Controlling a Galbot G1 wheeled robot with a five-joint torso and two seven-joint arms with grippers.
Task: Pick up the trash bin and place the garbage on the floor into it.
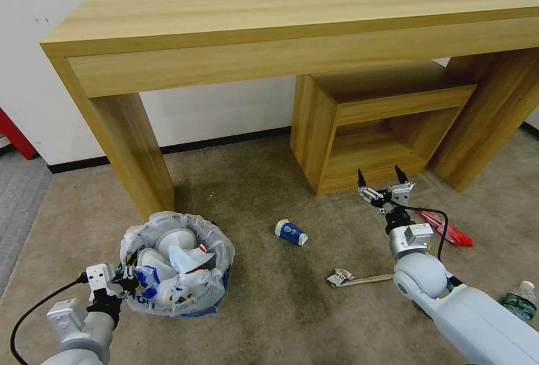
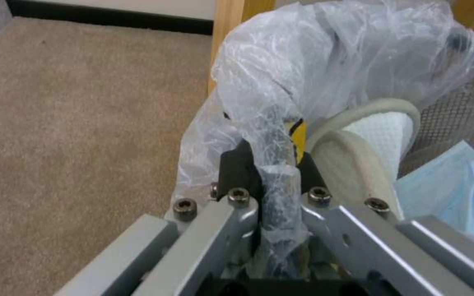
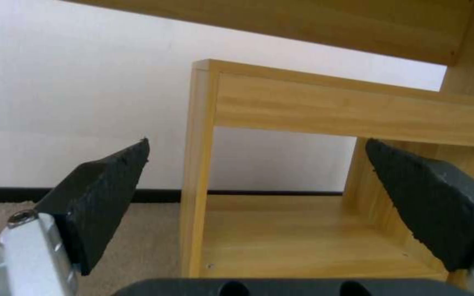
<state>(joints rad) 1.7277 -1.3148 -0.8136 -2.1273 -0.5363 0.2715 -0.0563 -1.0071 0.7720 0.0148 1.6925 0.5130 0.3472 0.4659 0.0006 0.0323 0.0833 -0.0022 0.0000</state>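
Note:
The trash bin (image 1: pixel 185 303) stands on the beige floor (image 1: pixel 252 297) at lower left, its white bag liner (image 2: pixel 303 70) bulging with white slippers (image 2: pixel 368 135) and other litter. My left gripper (image 1: pixel 128 283) is shut on the bin's rim and bag (image 2: pixel 275 181). Garbage lies on the carpet: a blue-white cup (image 1: pixel 291 233), crumpled paper (image 1: pixel 339 278) with a wooden stick (image 1: pixel 370 280), a red wrapper (image 1: pixel 449 230) and a plastic bottle (image 1: pixel 519 299). My right gripper (image 1: pixel 383 177) hovers open above the carpet in front of the low shelf, fingertips (image 3: pixel 111 189) wide apart.
A long wooden table (image 1: pixel 292 22) spans the back, one leg (image 1: pixel 132 151) just behind the bin. A low wooden shelf unit (image 1: pixel 376 129) sits under it. Grey striped carpet (image 1: pixel 17 196) and a red object (image 1: pixel 14 135) lie at far left.

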